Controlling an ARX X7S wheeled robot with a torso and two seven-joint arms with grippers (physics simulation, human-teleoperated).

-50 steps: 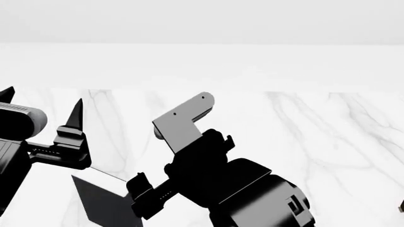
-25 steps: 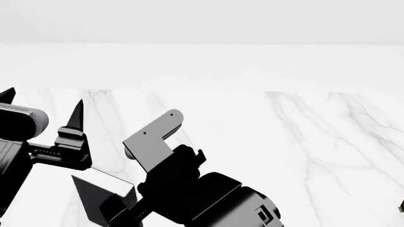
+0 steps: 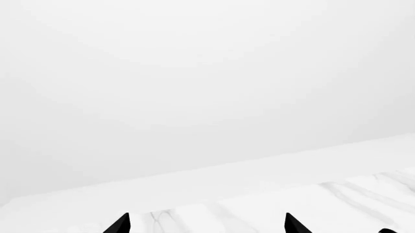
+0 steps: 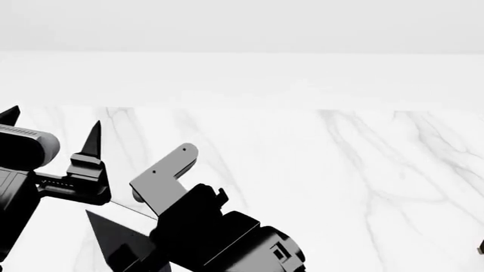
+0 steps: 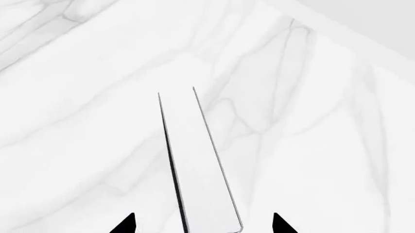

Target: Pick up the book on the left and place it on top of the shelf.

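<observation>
The black book [image 4: 113, 235] with white page edges stands on edge on the marble table [image 4: 340, 170], at the lower left of the head view. In the right wrist view its white page edge [image 5: 198, 160] runs between the two fingertips, with a gap on each side. My right gripper [image 5: 202, 224] is open around the book and does not touch it. In the head view the right arm's grey bracket [image 4: 162, 178] sits just above the book. My left gripper [image 4: 51, 126] is open and empty, held up left of the book; it also shows in the left wrist view [image 3: 206, 225]. The shelf is out of view.
The marble table stretches to the right and back to a white wall [image 4: 242, 73]. A small dark sliver [image 4: 482, 246] shows at the right edge of the head view; I cannot tell what it is.
My right arm has moved left and down towards the book, so that its gripper now straddles it. The left arm and the book have not moved.
</observation>
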